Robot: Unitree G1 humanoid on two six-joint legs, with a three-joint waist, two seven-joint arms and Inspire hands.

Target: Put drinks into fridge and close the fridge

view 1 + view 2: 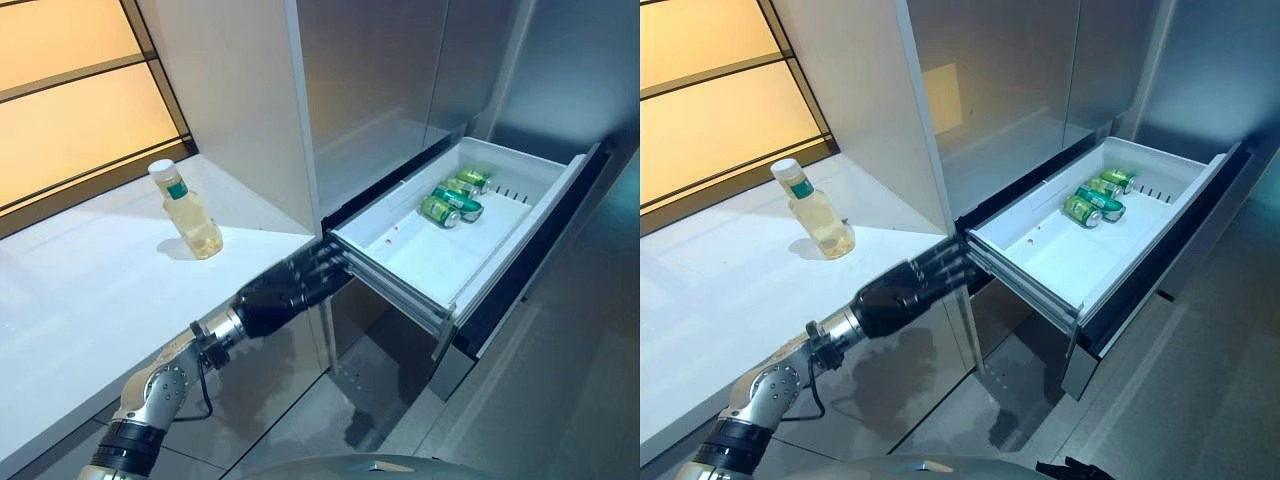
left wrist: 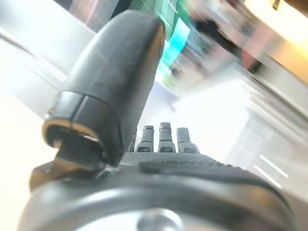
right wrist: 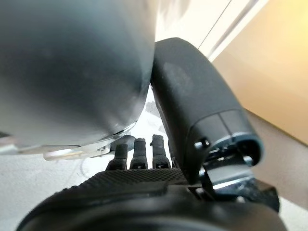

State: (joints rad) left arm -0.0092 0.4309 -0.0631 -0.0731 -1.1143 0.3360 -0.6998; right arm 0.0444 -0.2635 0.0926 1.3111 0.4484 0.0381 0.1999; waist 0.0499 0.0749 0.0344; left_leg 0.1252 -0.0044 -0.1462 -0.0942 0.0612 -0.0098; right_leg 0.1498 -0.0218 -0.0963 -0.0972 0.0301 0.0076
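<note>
While the white table runs under an amber window, the fridge drawer stands pulled out, green cans inside; a bottle waits on the table behind the left hand, fingers straight against the drawer's corner.

The left hand was matte black with ribbed, textured fingers and a smooth, rounded thumb cover. Its wrist bore a chrome ring; the forearm at 7 o'clock was silver-grey, ending in a black banded cuff.
</note>
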